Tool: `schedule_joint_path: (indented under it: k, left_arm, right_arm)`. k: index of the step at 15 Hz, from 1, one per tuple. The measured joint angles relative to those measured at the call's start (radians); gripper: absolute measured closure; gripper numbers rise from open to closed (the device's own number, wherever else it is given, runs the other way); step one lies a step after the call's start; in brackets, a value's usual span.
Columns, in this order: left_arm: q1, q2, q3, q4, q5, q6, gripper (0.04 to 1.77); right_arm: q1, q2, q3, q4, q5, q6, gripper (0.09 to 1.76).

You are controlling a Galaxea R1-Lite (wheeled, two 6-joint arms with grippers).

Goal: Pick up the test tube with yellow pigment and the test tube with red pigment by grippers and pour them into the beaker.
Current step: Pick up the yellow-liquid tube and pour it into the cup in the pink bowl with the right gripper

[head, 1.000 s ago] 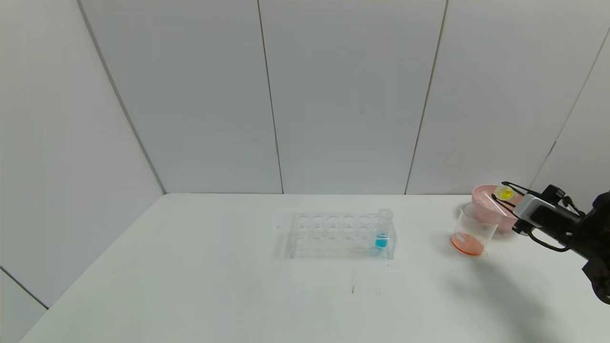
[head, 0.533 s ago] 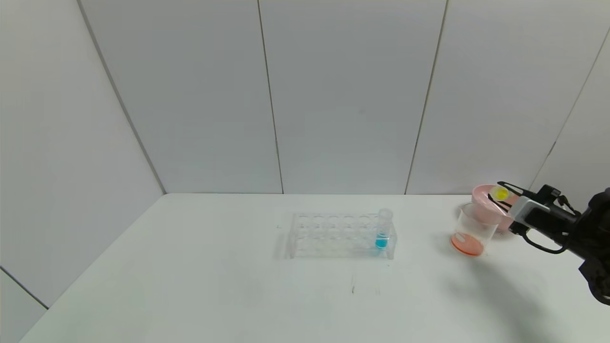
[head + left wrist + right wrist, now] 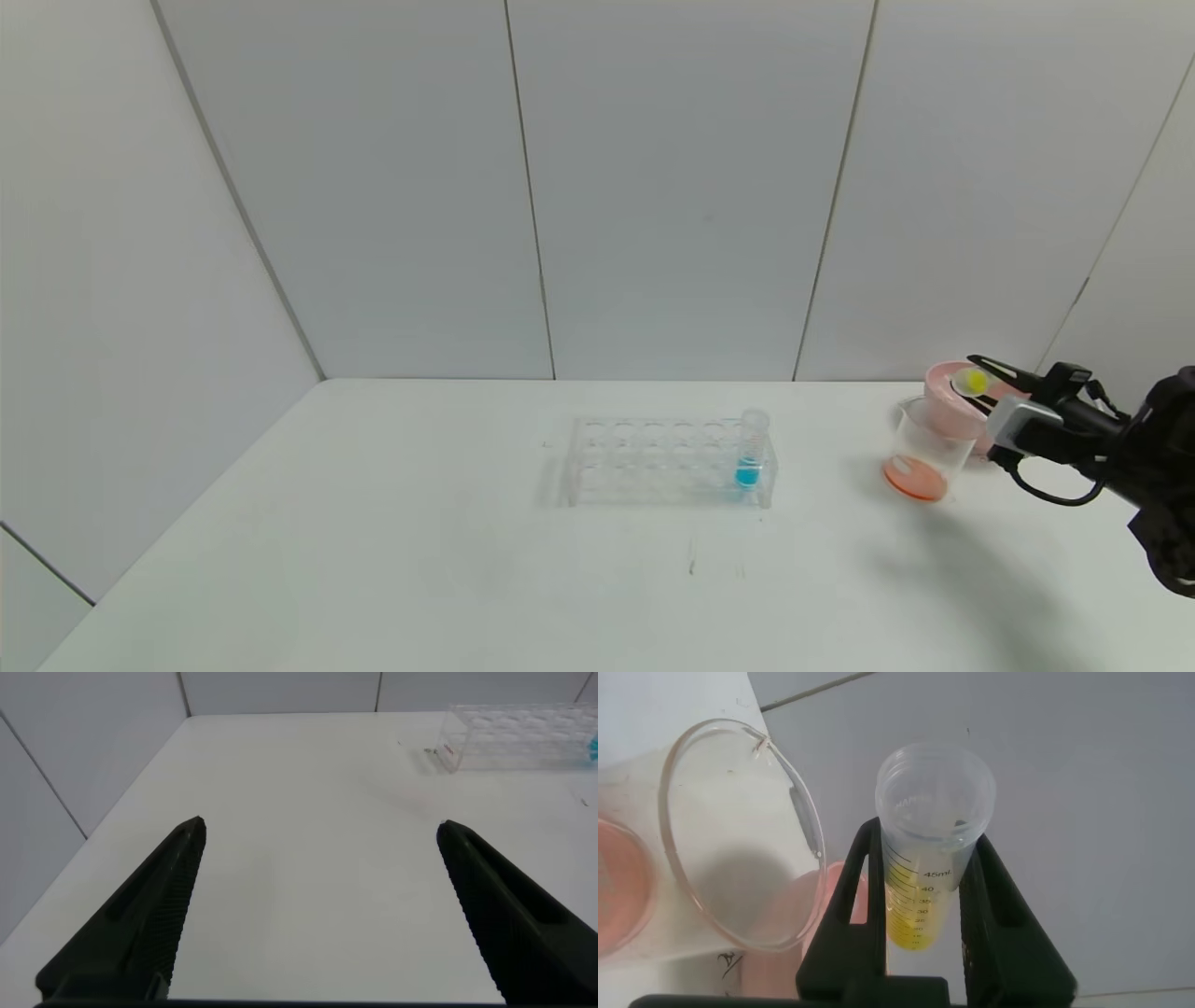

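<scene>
My right gripper (image 3: 973,381) is shut on the test tube with yellow pigment (image 3: 971,381), held tilted just above and behind the beaker's rim. In the right wrist view the tube (image 3: 929,859) sits between the fingers (image 3: 999,915), open mouth facing outward, yellow liquid low inside. The beaker (image 3: 929,448) stands at the table's right with red-orange liquid at its bottom; its rim (image 3: 799,812) shows beside the tube. The test tube with red pigment is out of view. My left gripper (image 3: 320,835) is open and empty over the table's left part.
A pink bowl (image 3: 943,383) stands right behind the beaker. A clear tube rack (image 3: 653,462) at mid-table holds a blue-liquid tube (image 3: 750,448); the rack also shows in the left wrist view (image 3: 519,737). Grey walls close the back and left.
My right gripper has moved a little left with the yellow tube, bringing it nearer the beaker's rim. Beaker, rack and blue tube have not moved.
</scene>
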Motion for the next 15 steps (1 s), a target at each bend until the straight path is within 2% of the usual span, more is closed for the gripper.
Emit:
schedule_joint_path:
  k: [3, 9, 15]
  left_arm:
    - [0.0, 0.0, 0.0, 0.0, 0.0, 0.0, 0.05]
    - [0.0, 0.0, 0.0, 0.0, 0.0, 0.0, 0.05]
    - [0.0, 0.0, 0.0, 0.0, 0.0, 0.0, 0.05]
  right_arm:
    - [0.009, 0.0, -0.011, 0.001, -0.026, -0.068, 1.34]
    - [0.001, 0.006, -0.019, 0.056, -0.097, -0.09, 1.34]
    - [-0.006, -0.002, -0.03, 0.048, -0.1, -0.15, 1.34]
